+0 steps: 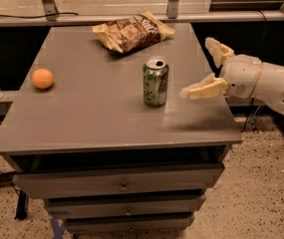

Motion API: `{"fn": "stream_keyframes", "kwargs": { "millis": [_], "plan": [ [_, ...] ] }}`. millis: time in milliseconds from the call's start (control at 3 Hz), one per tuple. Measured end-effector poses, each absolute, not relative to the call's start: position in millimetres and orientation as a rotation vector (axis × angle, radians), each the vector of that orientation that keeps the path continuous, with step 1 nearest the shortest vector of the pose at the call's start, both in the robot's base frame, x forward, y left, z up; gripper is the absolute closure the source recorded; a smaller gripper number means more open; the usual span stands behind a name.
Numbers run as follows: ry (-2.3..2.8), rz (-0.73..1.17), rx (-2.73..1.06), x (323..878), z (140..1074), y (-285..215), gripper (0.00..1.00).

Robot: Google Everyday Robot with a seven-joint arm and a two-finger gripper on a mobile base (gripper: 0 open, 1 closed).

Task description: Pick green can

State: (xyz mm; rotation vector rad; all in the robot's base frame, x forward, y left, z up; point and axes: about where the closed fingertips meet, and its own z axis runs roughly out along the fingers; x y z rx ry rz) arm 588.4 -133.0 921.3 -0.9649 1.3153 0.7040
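Observation:
The green can [155, 82] stands upright on the grey cabinet top [96, 113], right of centre, its pull-tab top showing. My gripper [204, 67] is to the right of the can, over the right edge of the top. Its two tan fingers are spread wide apart and hold nothing. A clear gap separates the near fingertip from the can. The white arm runs off to the right.
A brown chip bag [131, 31] lies at the back of the top, behind the can. An orange ball [42, 78] sits near the left edge. Drawers [121, 185] sit below the top. A railing runs behind the cabinet.

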Motion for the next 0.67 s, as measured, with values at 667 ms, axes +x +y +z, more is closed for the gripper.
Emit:
{"fn": "stream_keyframes", "kwargs": {
  "millis": [667],
  "plan": [
    [1.321, 0.62, -0.914, 578.7, 942.9, -178.3, 0.0]
  ]
}}
